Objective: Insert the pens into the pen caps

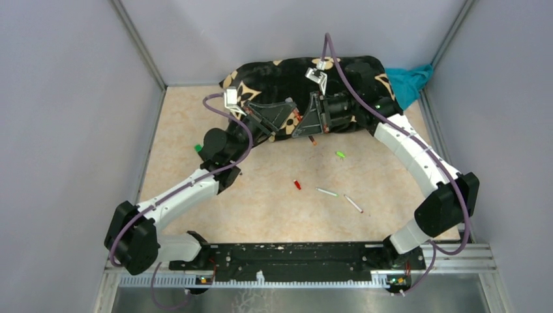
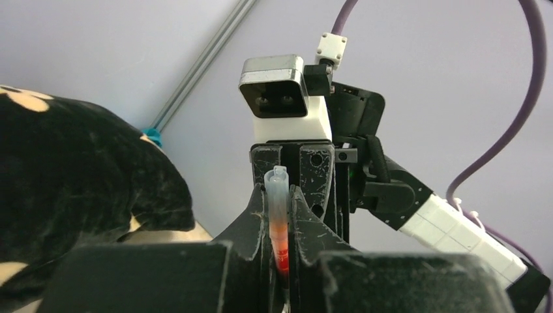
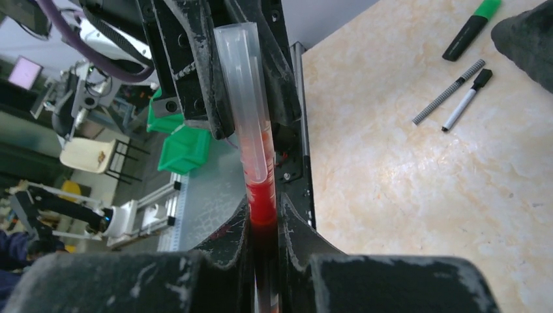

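My left gripper (image 1: pixel 282 127) and right gripper (image 1: pixel 304 130) meet tip to tip above the back of the table. The left gripper (image 2: pixel 280 195) is shut on a red pen (image 2: pixel 279 222) whose clear end pokes out away from the right gripper. The right gripper (image 3: pixel 263 208) is shut on a red pen (image 3: pixel 251 130) with a clear tube end reaching toward the left gripper. Whether these are one piece I cannot tell. A red cap (image 1: pixel 297 184), a green cap (image 1: pixel 340 154) and two pens (image 1: pixel 327 192) (image 1: pixel 353 203) lie loose on the table.
A black marker with a green end (image 3: pixel 471 29), a grey-black pen (image 3: pixel 448 91) and a white pen (image 3: pixel 464 104) lie by the left arm. A black patterned cushion (image 1: pixel 293 75) and teal cloth (image 1: pixel 407 81) sit at the back. Grey walls enclose the table.
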{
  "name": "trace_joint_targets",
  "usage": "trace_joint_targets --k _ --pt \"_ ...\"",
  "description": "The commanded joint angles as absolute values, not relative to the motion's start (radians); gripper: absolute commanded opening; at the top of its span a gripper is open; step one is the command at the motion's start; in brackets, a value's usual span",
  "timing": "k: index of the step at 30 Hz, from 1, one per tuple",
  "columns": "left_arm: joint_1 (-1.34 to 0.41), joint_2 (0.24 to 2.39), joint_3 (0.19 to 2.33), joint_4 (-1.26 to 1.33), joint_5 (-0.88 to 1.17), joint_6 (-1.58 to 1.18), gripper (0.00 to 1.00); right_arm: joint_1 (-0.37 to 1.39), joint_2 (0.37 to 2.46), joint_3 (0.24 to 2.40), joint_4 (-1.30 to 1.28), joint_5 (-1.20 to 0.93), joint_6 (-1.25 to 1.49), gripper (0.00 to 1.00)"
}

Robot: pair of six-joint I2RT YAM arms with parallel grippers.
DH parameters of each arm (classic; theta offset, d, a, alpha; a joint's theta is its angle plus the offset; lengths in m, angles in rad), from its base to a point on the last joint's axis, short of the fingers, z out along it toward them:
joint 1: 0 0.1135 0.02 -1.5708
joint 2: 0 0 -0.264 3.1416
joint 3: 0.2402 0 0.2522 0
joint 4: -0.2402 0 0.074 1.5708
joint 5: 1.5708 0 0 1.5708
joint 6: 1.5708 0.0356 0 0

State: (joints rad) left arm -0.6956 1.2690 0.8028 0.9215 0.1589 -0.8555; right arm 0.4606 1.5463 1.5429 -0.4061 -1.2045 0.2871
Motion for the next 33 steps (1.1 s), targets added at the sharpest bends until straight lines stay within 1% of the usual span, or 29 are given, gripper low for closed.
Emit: trace_joint_targets --k 1,2,3,4,5,6,7,8,9,10,11,12,13,14,15,16,18,19,23,24,26,29,33 --pt "-0.875 1.382 0.759 0.269 0.799 -0.762 0.0 0.421 1.563 1.65 0.248 -0.93 0.588 0.0" --pt "-0.877 1.387 0.772 0.249 0.785 -0.747 0.0 0.42 1.561 1.633 0.293 -0.941 0.628 0.0" --pt "-0.879 1.391 0.774 0.248 0.782 -0.741 0.0 0.421 1.558 1.634 0.278 -0.927 0.597 0.0" --pt "-0.879 1.398 0.773 0.255 0.785 -0.743 0.0 0.436 1.553 1.669 0.134 -0.868 0.447 0.0" --pt "-0.881 1.403 0.768 0.263 0.793 -0.745 0.0 0.465 1.551 1.757 -0.062 -0.741 0.259 0.0" --pt "-0.883 1.404 0.758 0.275 0.798 -0.751 0.0 0.481 1.549 1.77 -0.14 -0.687 0.204 0.0" --pt "-0.884 1.405 0.749 0.295 0.808 -0.759 0.0 0.463 1.549 1.758 -0.104 -0.712 0.263 0.0" --pt "-0.885 1.405 0.738 0.327 0.821 -0.771 0.0 0.42 1.557 1.717 0.057 -0.812 0.403 0.0" --pt "-0.885 1.403 0.729 0.351 0.831 -0.78 0.0 0.391 1.561 1.653 0.272 -0.893 0.597 0.0" --pt "-0.885 1.403 0.724 0.365 0.838 -0.783 0.0 0.383 1.561 1.623 0.348 -0.925 0.698 0.0" --pt "-0.885 1.405 0.724 0.37 0.843 -0.786 0.0 0.401 1.553 1.656 0.229 -0.901 0.598 0.0" --pt "-0.885 1.408 0.726 0.375 0.848 -0.788 0.0 0.435 1.546 1.719 0.018 -0.793 0.409 0.0" --pt "-0.885 1.41 0.724 0.386 0.854 -0.793 0.0 0.444 1.543 1.734 -0.018 -0.791 0.343 0.0" --pt "-0.885 1.413 0.721 0.399 0.854 -0.799 0.0 0.42 1.548 1.702 0.114 -0.861 0.45 0.0" --pt "-0.885 1.414 0.72 0.415 0.858 -0.804 0.0 0.398 1.557 1.651 0.32 -0.938 0.621 0.0" --pt "-0.885 1.415 0.719 0.431 0.86 -0.811 0.0 0.39 1.56 1.613 0.442 -0.961 0.744 0.0" --pt "-0.88 1.405 0.717 0.466 0.84 -0.83 0.0 0.419 1.548 1.644 0.245 -0.932 0.551 0.0" --pt "-0.876 1.392 0.717 0.484 0.82 -0.842 0.0 0.429 1.539 1.637 0.207 -0.935 0.527 0.0" --pt "-0.847 1.338 0.731 0.525 0.713 -0.863 0.0 0.434 1.501 1.537 0.226 -0.979 0.517 0.0" --pt "-0.836 1.323 0.733 0.543 0.698 -0.87 0.02 0.434 1.491 1.503 0.228 -0.994 0.511 0.0" --pt "-0.816 1.298 0.73 0.574 0.665 -0.898 0.11 0.434 1.463 1.452 0.224 -1.016 0.495 0.0" --pt "-0.792 1.275 0.722 0.638 0.652 -0.933 0.22 0.433 1.429 1.386 0.224 -1.033 0.483 0.0" --pt "-0.779 1.257 0.725 0.645 0.664 -0.933 0.39 0.434 1.393 1.315 0.249 -1.054 0.499 0.0"
